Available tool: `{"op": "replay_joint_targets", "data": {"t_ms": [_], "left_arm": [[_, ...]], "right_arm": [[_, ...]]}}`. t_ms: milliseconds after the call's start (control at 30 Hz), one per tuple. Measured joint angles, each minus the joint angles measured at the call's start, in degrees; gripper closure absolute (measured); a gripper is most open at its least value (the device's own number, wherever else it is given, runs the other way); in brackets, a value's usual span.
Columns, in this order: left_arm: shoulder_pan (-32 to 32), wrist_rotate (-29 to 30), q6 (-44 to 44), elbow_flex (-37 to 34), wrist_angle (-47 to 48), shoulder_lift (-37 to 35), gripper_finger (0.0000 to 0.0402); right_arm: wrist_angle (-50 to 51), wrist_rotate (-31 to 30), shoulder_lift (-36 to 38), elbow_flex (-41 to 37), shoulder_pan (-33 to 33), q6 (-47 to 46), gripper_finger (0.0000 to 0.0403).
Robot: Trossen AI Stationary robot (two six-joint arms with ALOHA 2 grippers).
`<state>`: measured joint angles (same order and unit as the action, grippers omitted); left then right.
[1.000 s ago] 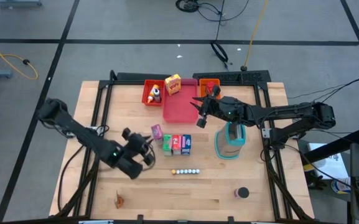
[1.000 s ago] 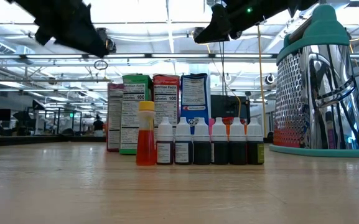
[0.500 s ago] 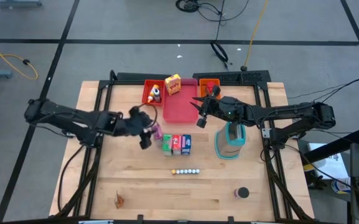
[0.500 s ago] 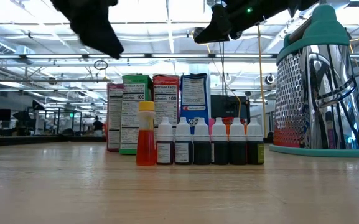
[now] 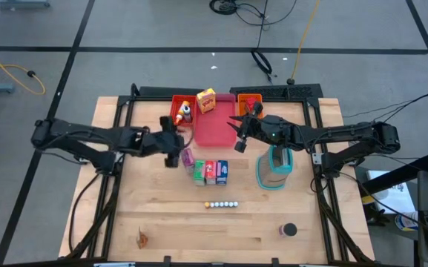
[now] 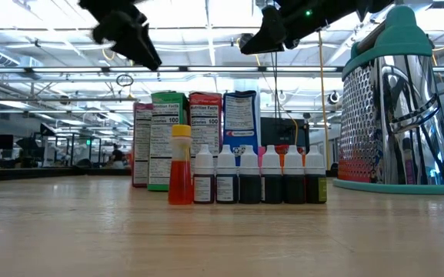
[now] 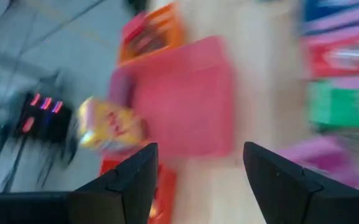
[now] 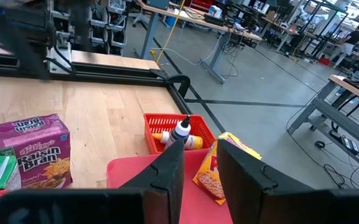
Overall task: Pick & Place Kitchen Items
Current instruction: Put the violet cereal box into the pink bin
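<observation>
Left gripper: you've got it over the wooden table, just left of the flat pink plastic tray, right by the purple cereal box. Fingers stand apart w/ nothing between them.
Right gripper: you see it at the pink tray's right edge, off the table. Fingers part-open w/ a narrow gap, holding nothing.
Boxes: purple, green, red & blue cardboard food boxes stand upright in a row just in front of the pink tray.
Yellow box: leans at the pink tray's back edge.
Small bottles: a row of white-capped dropper bottles, further in front of the tray past the boxes; one orange, yellow-capped bottle at the row's end in the low view.
Red basket: left of the tray's back corner, w/ a white-capped bottle in it.
Dark round can: well away from the tray, nr the table's front right.
Grater: teal-and-steel, right of the tray & boxes.
</observation>
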<state>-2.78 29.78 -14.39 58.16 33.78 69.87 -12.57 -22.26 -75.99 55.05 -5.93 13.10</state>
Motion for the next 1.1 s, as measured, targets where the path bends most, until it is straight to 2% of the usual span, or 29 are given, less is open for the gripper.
{"op": "replay_joint_targets", "data": {"t_ms": [67, 133, 233, 367, 533, 733, 1100], "left_arm": [[1.95, 2.32, 8.64, 4.25, 5.04, 2.39, 0.0165], [4.25, 2.26, 22.70, 10.52, 8.98, 5.82, 0.0165], [7.67, -7.71, 42.32, 19.42, 21.93, 11.41, 0.0165], [9.99, -20.39, 55.04, 28.24, 32.64, 17.86, 0.0165], [11.50, -27.91, 63.84, 31.29, 34.42, 22.57, 0.0165], [11.55, -34.03, 68.09, 31.04, 37.09, 26.32, 0.0165], [10.84, -31.16, 72.48, 31.08, 40.79, 27.60, 0.0165]], "right_arm": [[-0.22, -0.02, 0.00, 0.00, 0.00, 0.00, 0.0314], [-0.40, -0.03, 0.01, 0.00, 0.00, 0.00, 0.0314], [-0.44, -0.07, 0.02, 0.00, 0.00, 0.00, 0.0314], [-0.44, -0.07, 0.00, 0.00, 0.00, 0.00, 0.0314], [-0.43, -0.06, 0.01, 0.00, 0.04, 0.00, 0.0314], [-0.11, -0.07, 0.01, 0.00, 0.03, 0.00, 0.0314], [1.74, 0.00, 0.00, 0.00, 0.02, 0.02, 0.0314]]}}
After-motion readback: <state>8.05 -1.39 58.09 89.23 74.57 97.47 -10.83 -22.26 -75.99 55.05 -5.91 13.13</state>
